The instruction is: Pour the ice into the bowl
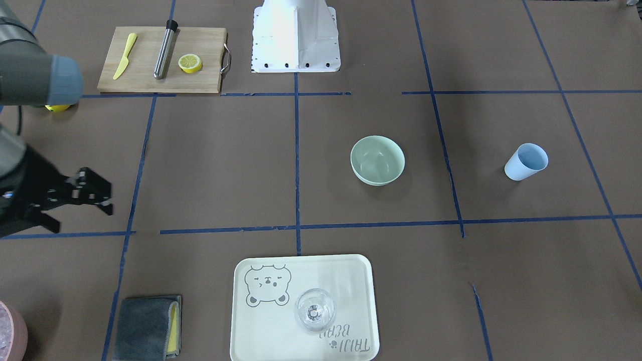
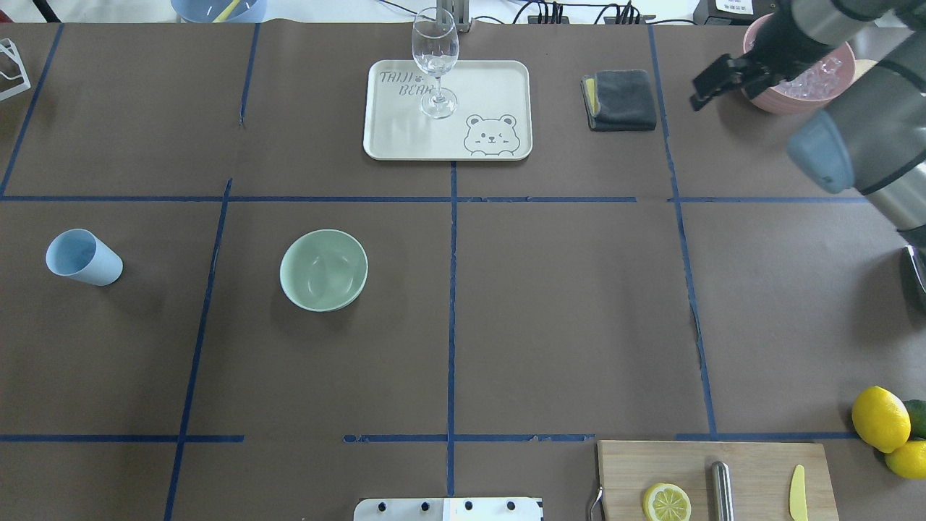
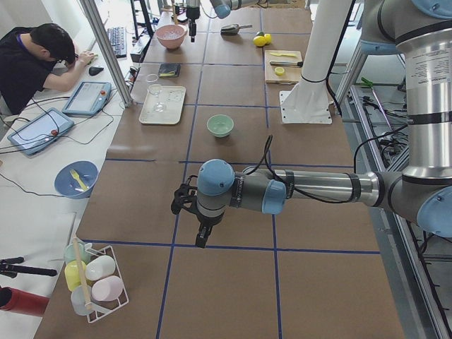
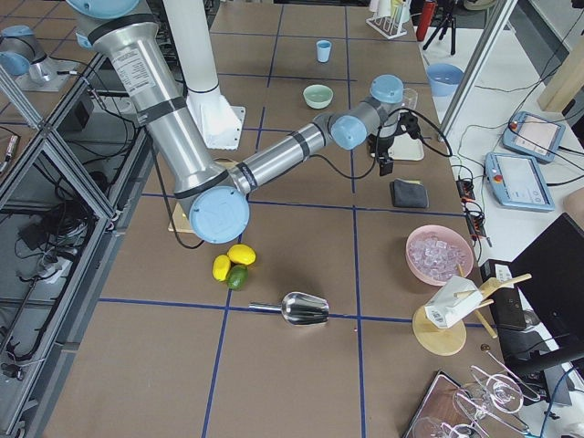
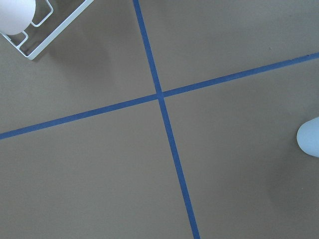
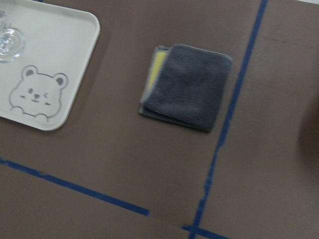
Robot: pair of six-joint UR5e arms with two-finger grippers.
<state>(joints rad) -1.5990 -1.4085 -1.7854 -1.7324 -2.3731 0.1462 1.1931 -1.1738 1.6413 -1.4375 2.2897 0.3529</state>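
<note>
The pale mint-green bowl (image 1: 377,160) stands upright and looks empty left of the table's middle in the overhead view (image 2: 323,270). Loose ice cubes show in no view; I see ice only inside the pink container (image 2: 803,81). My right gripper (image 2: 703,90) hangs open and empty above the table between the grey cloth (image 2: 620,99) and the pink container, far from the bowl; it also shows in the front view (image 1: 83,216). My left gripper (image 3: 203,234) points down over bare table in the left side view only, and it is open.
A blue cup (image 2: 83,258) stands left of the bowl. A cream tray (image 2: 499,79) bears a wine glass (image 2: 435,61). A cutting board (image 1: 145,70) holds a lemon half, a metal rod and a yellow knife. Lemons (image 2: 880,418) and a metal scoop (image 4: 303,309) lie near my right side.
</note>
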